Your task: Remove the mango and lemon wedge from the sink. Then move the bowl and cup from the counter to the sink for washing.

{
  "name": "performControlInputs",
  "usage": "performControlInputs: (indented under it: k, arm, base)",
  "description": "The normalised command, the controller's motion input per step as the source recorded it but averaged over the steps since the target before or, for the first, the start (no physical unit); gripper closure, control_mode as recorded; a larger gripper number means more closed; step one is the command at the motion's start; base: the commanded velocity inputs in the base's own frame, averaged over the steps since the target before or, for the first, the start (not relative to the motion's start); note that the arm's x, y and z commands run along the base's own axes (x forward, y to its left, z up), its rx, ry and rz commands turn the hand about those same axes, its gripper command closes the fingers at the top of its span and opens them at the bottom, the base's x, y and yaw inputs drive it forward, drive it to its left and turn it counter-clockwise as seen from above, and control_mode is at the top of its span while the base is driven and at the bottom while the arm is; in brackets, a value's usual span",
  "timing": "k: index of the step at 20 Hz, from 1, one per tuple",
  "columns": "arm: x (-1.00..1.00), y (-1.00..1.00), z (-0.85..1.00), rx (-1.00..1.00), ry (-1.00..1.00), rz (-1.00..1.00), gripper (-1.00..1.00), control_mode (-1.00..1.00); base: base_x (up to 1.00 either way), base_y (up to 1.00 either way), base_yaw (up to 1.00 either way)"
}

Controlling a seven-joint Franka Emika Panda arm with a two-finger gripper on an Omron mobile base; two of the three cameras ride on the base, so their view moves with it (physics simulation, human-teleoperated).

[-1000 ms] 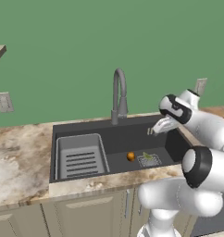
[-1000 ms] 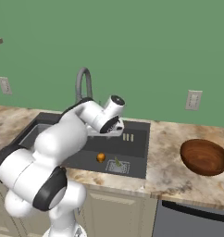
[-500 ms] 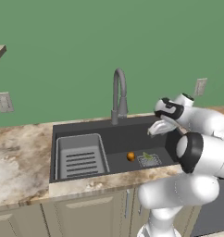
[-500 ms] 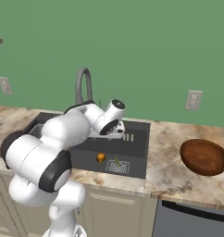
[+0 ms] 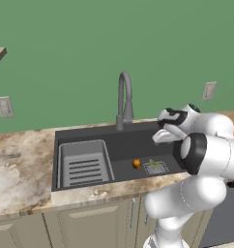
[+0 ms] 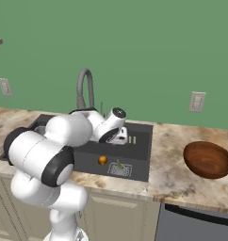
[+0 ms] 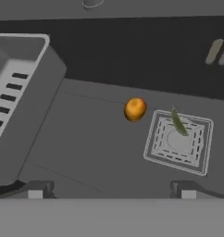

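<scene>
Taking the sink (image 5: 114,145) as the landmark and going left to right: the light grey slotted tray (image 5: 85,162) fills its left part, the faucet (image 5: 124,99) rises behind its back rim near the middle, the mango (image 5: 136,163) lies on the dark floor right of the tray, and just right of the mango the lemon wedge (image 5: 154,163) rests on the square drain grate (image 5: 155,167). The gripper (image 5: 163,138) hangs over the right part of the basin, above the grate, with its jaws spread wide and nothing between them, touching nothing. In the hand view the two fingertips (image 7: 35,190) stand far apart at the bottom, with the mango (image 7: 135,109) ahead of them and the wedge (image 7: 178,122) lying across a corner of the grate (image 7: 179,141); the tray (image 7: 16,99) is to the left. The right base view shows the marbled counter (image 6: 175,162) right of the sink (image 6: 134,155), with the reddish-brown bowl (image 6: 208,159) sitting on it well apart from the basin; the mango (image 6: 102,160) lies below the gripper (image 6: 119,139).
</scene>
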Motion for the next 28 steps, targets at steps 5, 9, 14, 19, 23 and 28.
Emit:
performControlInputs:
  k: [5, 9, 14, 19, 23, 28]
  arm:
    - [0.12, 0.08, -0.22, 0.0, -0.06, -0.21, -1.0, -1.0]
    - [0.15, 0.09, -0.18, 0.0, -0.03, -0.17, -1.0, -1.0]
    - [0.18, 0.06, -0.16, 0.0, -0.02, -0.07, -1.0, -1.0]
    - [0.19, 0.0, -0.16, 0.0, 0.0, 0.0, -1.0, -1.0]
    - [0.15, 0.0, -0.15, 0.0, 0.0, 0.0, -1.0, -1.0]
    - [0.09, 0.01, -0.15, 0.0, 0.0, 0.0, -1.0, -1.0]
  base:
    - [0.0, 0.0, 0.0]
    - [0.0, 0.0, 0.0]
    - [0.0, 0.0, 0.0]
    - [0.0, 0.0, 0.0]
    - [0.0, 0.0, 0.0]
    - [0.0, 0.0, 0.0]
